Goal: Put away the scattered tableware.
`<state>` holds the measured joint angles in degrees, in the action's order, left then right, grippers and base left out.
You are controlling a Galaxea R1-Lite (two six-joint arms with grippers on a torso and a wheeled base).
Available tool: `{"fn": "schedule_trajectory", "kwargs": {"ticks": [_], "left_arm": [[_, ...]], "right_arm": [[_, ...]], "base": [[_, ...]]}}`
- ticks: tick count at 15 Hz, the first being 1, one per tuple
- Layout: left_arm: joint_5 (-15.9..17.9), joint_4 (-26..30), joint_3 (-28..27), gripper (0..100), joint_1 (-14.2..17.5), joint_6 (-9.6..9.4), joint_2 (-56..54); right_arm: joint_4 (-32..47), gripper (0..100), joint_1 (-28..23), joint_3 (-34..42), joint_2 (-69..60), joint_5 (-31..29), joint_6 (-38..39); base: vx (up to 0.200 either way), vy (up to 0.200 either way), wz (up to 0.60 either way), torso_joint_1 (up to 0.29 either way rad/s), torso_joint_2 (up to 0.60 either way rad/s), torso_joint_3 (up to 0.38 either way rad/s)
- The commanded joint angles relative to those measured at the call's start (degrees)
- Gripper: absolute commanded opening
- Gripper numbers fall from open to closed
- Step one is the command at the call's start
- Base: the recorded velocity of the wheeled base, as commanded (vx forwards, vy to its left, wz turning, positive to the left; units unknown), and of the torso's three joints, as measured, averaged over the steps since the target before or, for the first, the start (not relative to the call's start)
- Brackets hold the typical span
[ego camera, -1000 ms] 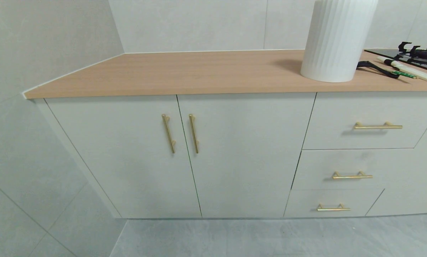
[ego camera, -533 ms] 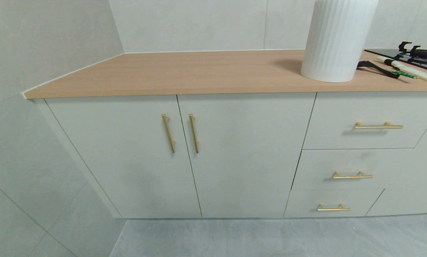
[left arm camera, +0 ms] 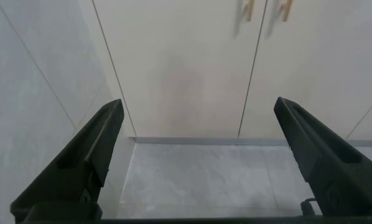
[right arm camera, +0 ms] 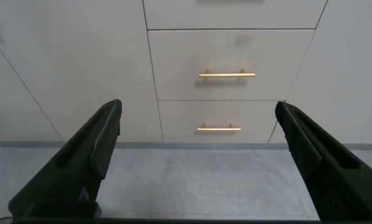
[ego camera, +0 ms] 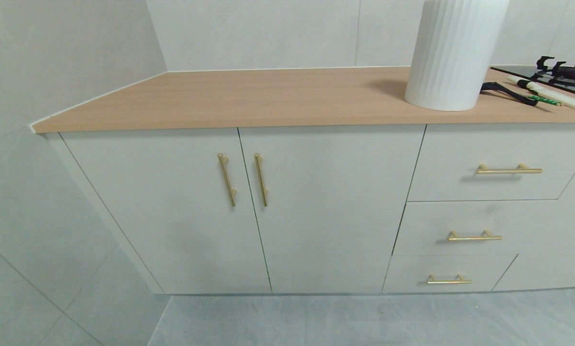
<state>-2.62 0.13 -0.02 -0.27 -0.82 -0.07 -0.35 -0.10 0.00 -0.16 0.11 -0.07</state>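
Observation:
On the wooden countertop (ego camera: 249,98) at the far right lie a few utensils: a black-handled tool (ego camera: 506,92), a green-patterned stick (ego camera: 543,100) and a cream-coloured knife-like piece (ego camera: 554,94). A tall white ribbed container (ego camera: 453,53) stands just left of them. My left gripper (left arm camera: 198,112) is open, held low and facing the cabinet doors and floor. My right gripper (right arm camera: 198,109) is open too, held low in front of the lower drawers (right arm camera: 229,65). Nothing is between the fingers of either one.
A black stove grate (ego camera: 566,72) sits at the countertop's far right. Two cabinet doors with gold handles (ego camera: 227,179) are below the counter, and three drawers with gold handles (ego camera: 508,169) are to their right. A tiled wall closes the left side. Grey floor lies in front.

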Motion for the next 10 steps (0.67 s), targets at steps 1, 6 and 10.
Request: {"fn": "schedule_trajectory", "kwargs": {"ticks": [1, 6, 10], "left_arm": [[0.0, -0.1, 0.0, 100, 0.0, 0.03, 0.1], [-0.1, -0.1, 0.0, 100, 0.0, 1.17, 0.1], [-0.1, -0.1, 0.0, 100, 0.0, 1.26, 0.1]], "right_arm": [[0.0, 100, 0.0, 0.0, 0.2, 0.1, -0.3], [0.0, 100, 0.0, 0.0, 0.2, 0.0, -0.2], [0.0, 100, 0.0, 0.0, 0.2, 0.2, -0.4]], "base": [[0.000, 0.000, 0.00, 0.000, 0.00, 0.000], [0.000, 0.000, 0.00, 0.000, 0.00, 0.000], [0.000, 0.000, 0.00, 0.000, 0.00, 0.000]]}}
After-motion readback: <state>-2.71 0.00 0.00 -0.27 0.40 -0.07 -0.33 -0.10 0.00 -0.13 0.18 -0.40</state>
